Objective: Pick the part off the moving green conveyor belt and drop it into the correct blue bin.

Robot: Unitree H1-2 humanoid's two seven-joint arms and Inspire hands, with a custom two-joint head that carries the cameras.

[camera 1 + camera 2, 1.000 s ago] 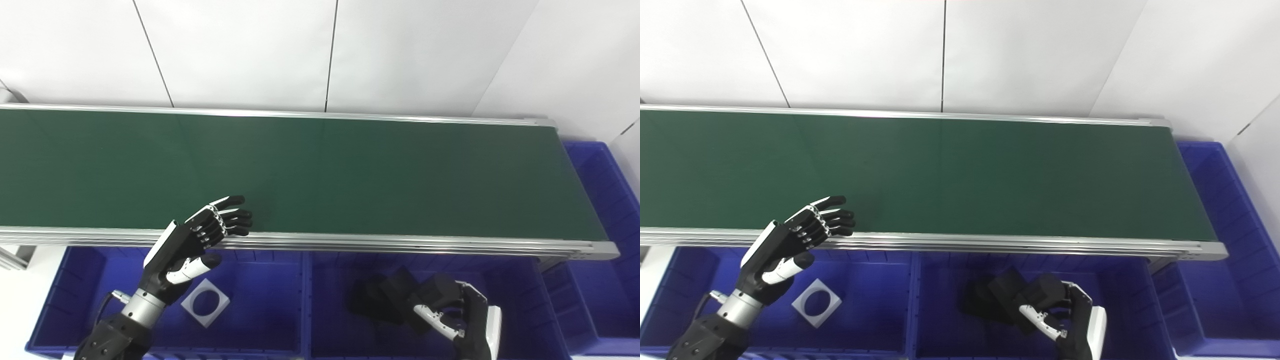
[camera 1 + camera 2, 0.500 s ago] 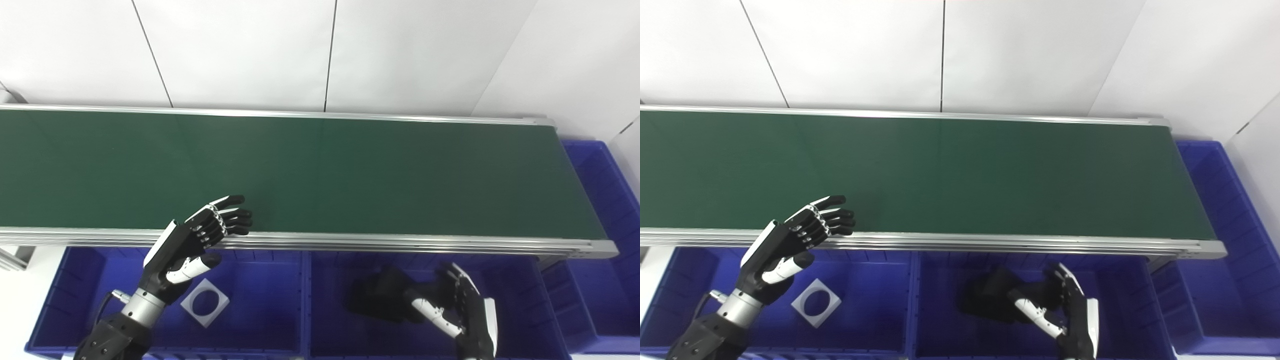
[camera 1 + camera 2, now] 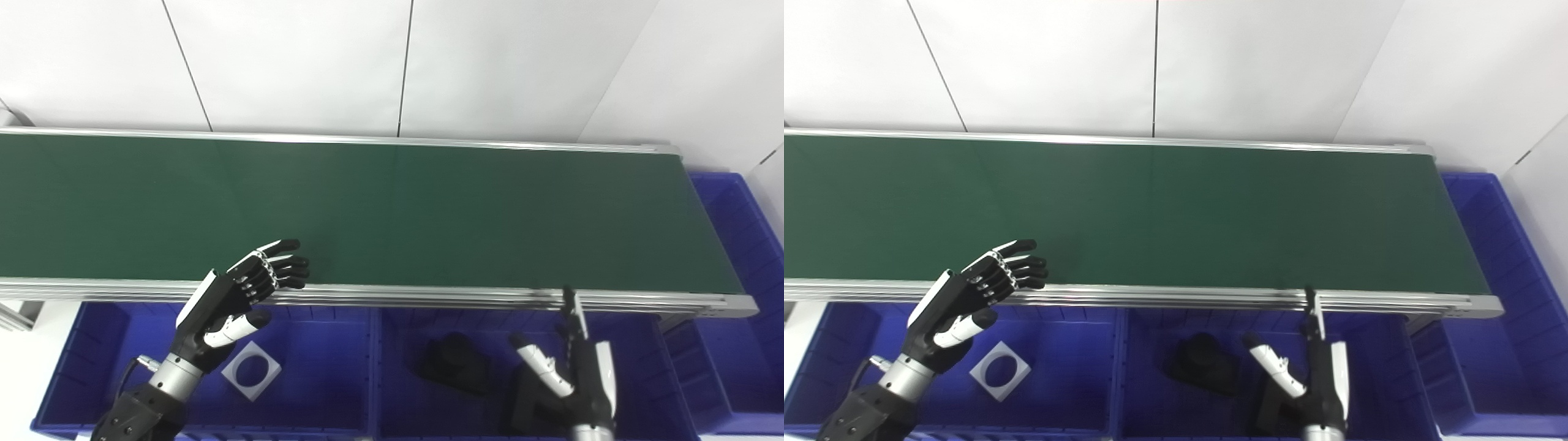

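**Black part down in the middle bin, belt bare**

I see a long matte green conveyor belt (image 3: 392,208) running across my view, smooth and dull, framed by ribbed aluminium rails (image 3: 429,298) that catch the light. Behind it stands a wall of plain white panels (image 3: 294,61) with thin dark seams.

Along the near side of the belt sit glossy blue plastic bins with ribbed walls. In the left bin (image 3: 318,373) lies a flat white square plate (image 3: 251,370) with a round hole cut through it. In the middle bin (image 3: 631,361) rests a chunky black part (image 3: 454,370), matte and blocky, with a second dark piece (image 3: 530,401) just beside my right hand; I cannot make out its shape. Another blue bin (image 3: 744,245) stands past the belt's right end; I cannot see into it.

My left hand (image 3: 236,306) hovers over the near rail, black and white shell, fingers (image 3: 288,264) spread apart and gently curled, holding nothing. My right hand (image 3: 572,373) stands edge-on above the middle bin, fingers (image 3: 571,309) straight and pointing up toward the rail, thumb out to the side, empty and clear of the black part.
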